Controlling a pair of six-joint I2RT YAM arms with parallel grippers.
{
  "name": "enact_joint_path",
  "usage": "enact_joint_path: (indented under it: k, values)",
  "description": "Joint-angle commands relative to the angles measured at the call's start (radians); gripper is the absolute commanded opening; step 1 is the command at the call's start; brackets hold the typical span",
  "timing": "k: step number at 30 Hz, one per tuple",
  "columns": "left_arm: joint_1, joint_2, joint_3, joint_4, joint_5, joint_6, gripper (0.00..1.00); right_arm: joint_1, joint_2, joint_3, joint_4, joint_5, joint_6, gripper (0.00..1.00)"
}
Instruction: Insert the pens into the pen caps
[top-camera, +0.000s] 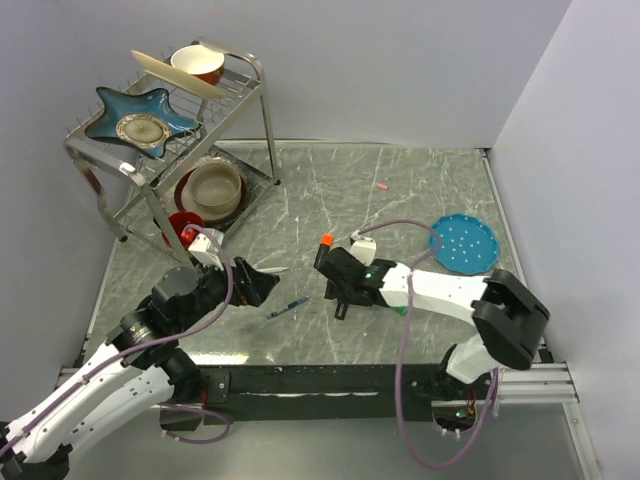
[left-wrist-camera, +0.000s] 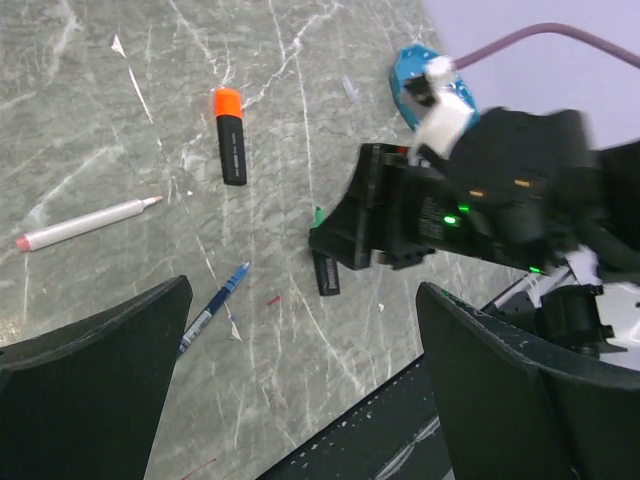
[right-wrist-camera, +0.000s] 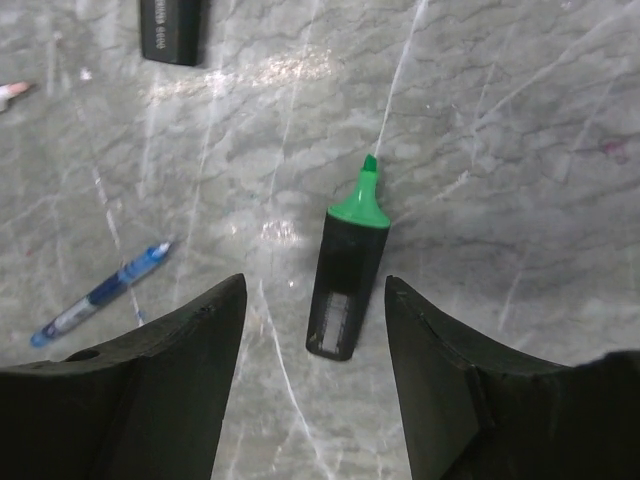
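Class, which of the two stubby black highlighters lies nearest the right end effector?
The green-tipped highlighter, its chisel tip bare, framed by the right end effector's open fingers; the orange-topped highlighter lies farther off.

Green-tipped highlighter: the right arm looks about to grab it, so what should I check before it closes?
1. Right gripper jaws open: ok.
2. Green-tipped highlighter lies between the jaws: ok.
3. Its tip is bare, ready for a cap: ok.
4. Blue ballpoint is outside the jaws: ok.
5. Jaws low enough to grip the barrel: cannot tell.
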Motion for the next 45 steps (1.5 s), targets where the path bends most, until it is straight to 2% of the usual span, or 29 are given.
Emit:
enact_joint_path:
  k: [1, 6, 15, 21, 24, 26, 29, 32, 35, 42, 45]
  values:
    - [-0.020, -0.045, 0.024, -0.012, 0.007, -0.011, 0.99, -0.017, 0.057, 0.057, -0.009, 0.026, 0.040, 0.63]
    - [-0.051, -0.073, 0.023, -0.025, -0.033, -0.018, 0.99, -0.021, 0.118, 0.063, 0.005, 0.015, 0.054, 0.62]
    - [-0.109, -0.076, 0.026, -0.040, -0.062, -0.024, 1.00, -0.029, 0.191, 0.084, -0.021, 0.037, 0.048, 0.51]
    - [-0.163, -0.091, 0.050, -0.071, -0.096, -0.012, 0.99, -0.033, 0.203, 0.040, 0.039, 0.011, 0.030, 0.35]
    - [-0.165, -0.088, 0.109, -0.144, -0.082, 0.028, 0.98, -0.033, 0.182, 0.023, 0.066, 0.005, 0.011, 0.18]
    - [-0.165, -0.093, 0.144, -0.178, -0.075, 0.045, 0.97, -0.033, 0.148, 0.014, 0.085, -0.003, -0.001, 0.13]
    - [-0.165, -0.090, 0.159, -0.186, -0.073, 0.020, 0.97, -0.033, 0.094, 0.012, 0.109, -0.029, -0.016, 0.00]
    - [-0.165, -0.076, 0.121, -0.131, -0.015, -0.047, 0.98, -0.033, 0.037, 0.015, 0.143, -0.072, -0.032, 0.00]
    - [-0.165, -0.027, 0.066, -0.028, 0.083, -0.089, 0.94, -0.030, -0.019, 0.032, 0.152, -0.095, -0.029, 0.00]
    - [-0.165, 0.157, 0.044, 0.142, 0.126, -0.110, 0.89, -0.010, -0.202, 0.009, 0.278, -0.161, 0.020, 0.00]
    - [-0.166, 0.237, 0.061, 0.182, 0.137, -0.098, 0.84, 0.002, -0.282, 0.000, 0.290, -0.147, 0.040, 0.00]
